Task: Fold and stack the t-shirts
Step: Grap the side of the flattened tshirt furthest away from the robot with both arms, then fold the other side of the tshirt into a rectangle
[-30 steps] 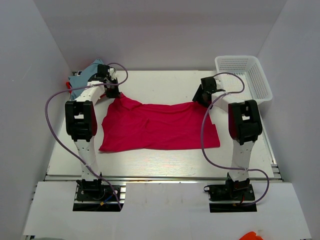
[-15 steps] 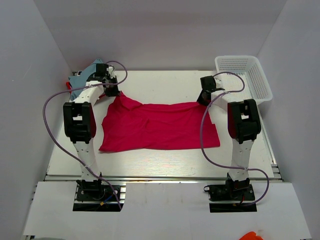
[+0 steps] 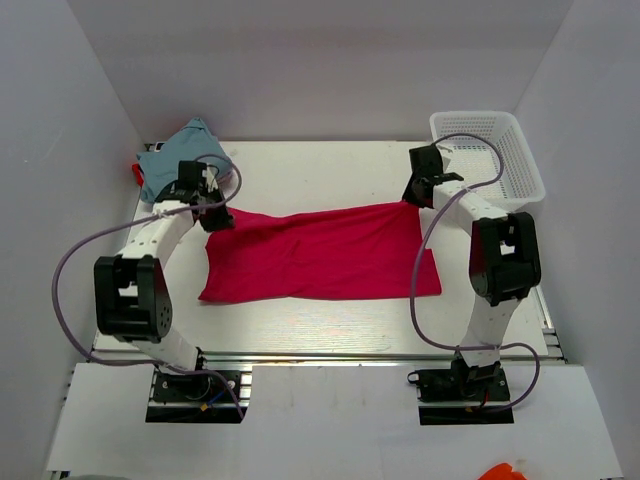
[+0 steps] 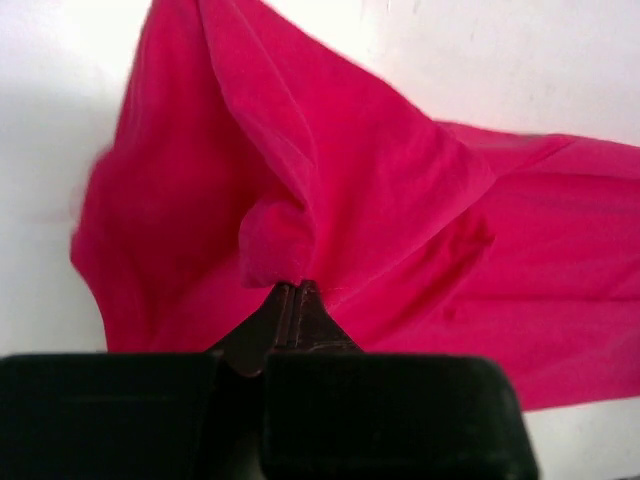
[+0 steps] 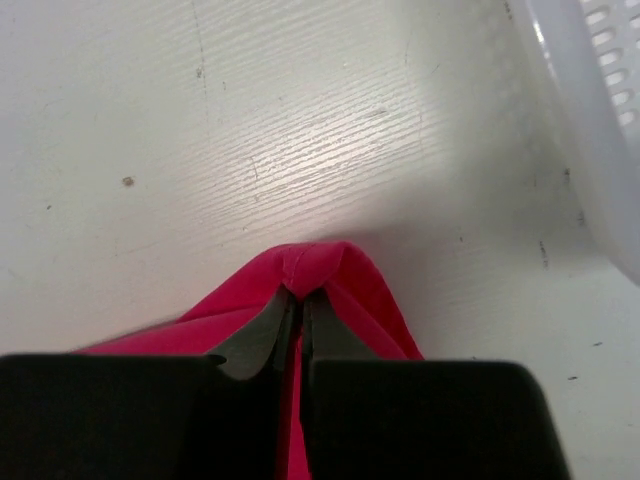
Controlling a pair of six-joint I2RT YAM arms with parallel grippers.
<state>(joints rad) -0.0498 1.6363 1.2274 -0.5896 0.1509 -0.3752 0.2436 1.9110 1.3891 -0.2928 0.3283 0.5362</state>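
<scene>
Jaws pressed together on both arms, each pair nipping cloth. At the left gripper [image 4: 297, 290], clamped on a bunched fold of the magenta-pink t-shirt [image 4: 400, 200], with ridges of cloth fanning out from the tips. At the right gripper [image 5: 297, 295], clamped on a small peaked tuck of the same shirt, with the bare white bench [image 5: 250, 120] beyond it.

From above, left gripper at the shirt's far left corner and right gripper at its far right corner, with the far edge drawn in a nearly straight line between them. Rest of the shirt spread wide across the middle of the bench, near hem roughly parallel to the near edge.

Just right of the right gripper, a white mesh basket [image 3: 500, 150] at the far right corner of the bench, not touching the shirt. At the far left corner, a light blue-grey t-shirt [image 3: 175, 152] in a crumpled heap, with a sliver of red t-shirt [image 3: 136, 172] showing at its left side. Both apart from the pink one.
</scene>
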